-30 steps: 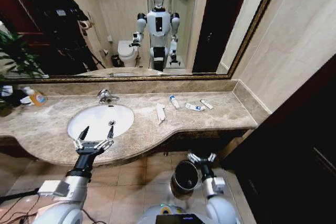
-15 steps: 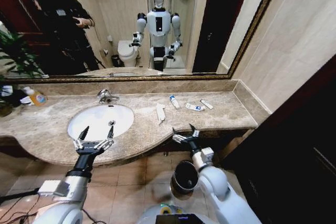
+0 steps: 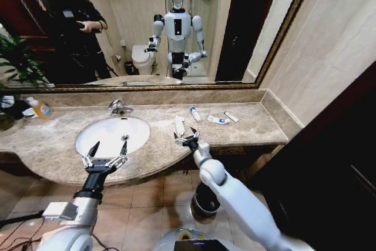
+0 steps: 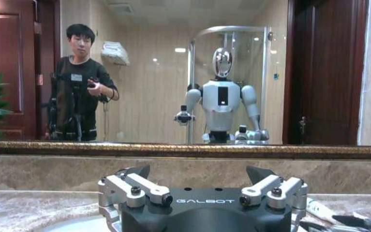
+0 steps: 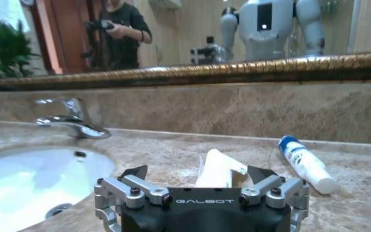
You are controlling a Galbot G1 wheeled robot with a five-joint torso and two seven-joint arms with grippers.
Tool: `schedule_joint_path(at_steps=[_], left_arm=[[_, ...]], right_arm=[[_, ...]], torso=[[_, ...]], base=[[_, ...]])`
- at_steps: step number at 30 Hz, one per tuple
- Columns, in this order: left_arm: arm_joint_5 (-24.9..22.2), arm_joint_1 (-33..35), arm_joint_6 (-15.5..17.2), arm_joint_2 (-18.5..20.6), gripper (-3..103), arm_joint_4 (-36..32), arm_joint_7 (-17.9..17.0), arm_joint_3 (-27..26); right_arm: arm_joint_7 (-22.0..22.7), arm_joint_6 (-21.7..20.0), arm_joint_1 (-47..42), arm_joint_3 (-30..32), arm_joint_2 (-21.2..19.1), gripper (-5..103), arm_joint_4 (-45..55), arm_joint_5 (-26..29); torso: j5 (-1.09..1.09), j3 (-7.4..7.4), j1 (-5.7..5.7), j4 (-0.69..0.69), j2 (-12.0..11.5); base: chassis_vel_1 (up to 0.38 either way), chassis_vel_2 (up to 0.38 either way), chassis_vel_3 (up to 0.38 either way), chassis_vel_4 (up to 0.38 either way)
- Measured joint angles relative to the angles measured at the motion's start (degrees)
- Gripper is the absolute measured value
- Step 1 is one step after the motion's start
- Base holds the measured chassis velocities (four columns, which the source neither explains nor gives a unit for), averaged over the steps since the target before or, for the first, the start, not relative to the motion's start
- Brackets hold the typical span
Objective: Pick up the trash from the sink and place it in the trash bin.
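Note:
The trash lies on the marble counter to the right of the sink (image 3: 94,145). It includes a long white flat packet (image 3: 180,125), a tiny white bottle with a blue cap (image 3: 194,113) and two white-blue tubes (image 3: 218,120) (image 3: 231,117). My right gripper (image 3: 187,139) is open just in front of the packet's near end. In the right wrist view the packet (image 5: 216,166) lies between the spread fingers (image 5: 132,175), with the bottle (image 5: 304,164) beside it. My left gripper (image 3: 104,160) hovers open over the sink's front rim. The black trash bin (image 3: 202,201) stands on the floor under the counter, partly hidden by my right arm.
A chrome faucet (image 3: 119,107) stands behind the basin. An orange soap bottle (image 3: 40,108) and a plant (image 3: 14,63) are at the far left. A large mirror backs the counter, and a wall closes its right end. Tiled floor lies below the counter's curved edge.
My right arm has risen from beside the bin under the counter and swung left to the counter, ending at the white packet. The left arm has not moved.

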Motion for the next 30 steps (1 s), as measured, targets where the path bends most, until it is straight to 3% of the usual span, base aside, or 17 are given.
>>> schedule_joint_path(at_steps=[6,20,28,30], left_arm=[[0.0,0.0,0.0,0.0,100,0.0,0.0,0.01],[0.0,0.0,0.0,0.0,100,0.0,0.0,0.01],[0.0,0.0,0.0,0.0,100,0.0,0.0,0.01],[0.0,0.0,0.0,0.0,100,0.0,0.0,0.01]], right_arm=[[1.36,-0.4,3.56,-0.24,1.69,100,-5.66,3.12],[3.97,-2.58,2.91,0.45,2.37,101,-6.73,8.17],[3.59,-2.49,1.79,0.53,2.36,79,-6.26,7.68],[3.54,-2.38,1.6,0.49,2.4,68,-6.1,7.37]], torso=[[0.0,0.0,0.0,-0.01,0.0],[0.0,-0.01,-0.01,-0.01,0.0],[0.0,-0.01,-0.01,-0.01,0.0],[0.0,-0.01,-0.01,-0.01,0.0]], base=[[0.0,0.0,0.0,0.0],[0.0,0.0,0.0,0.0],[0.0,0.0,0.0,0.0],[0.0,0.0,0.0,0.0]])
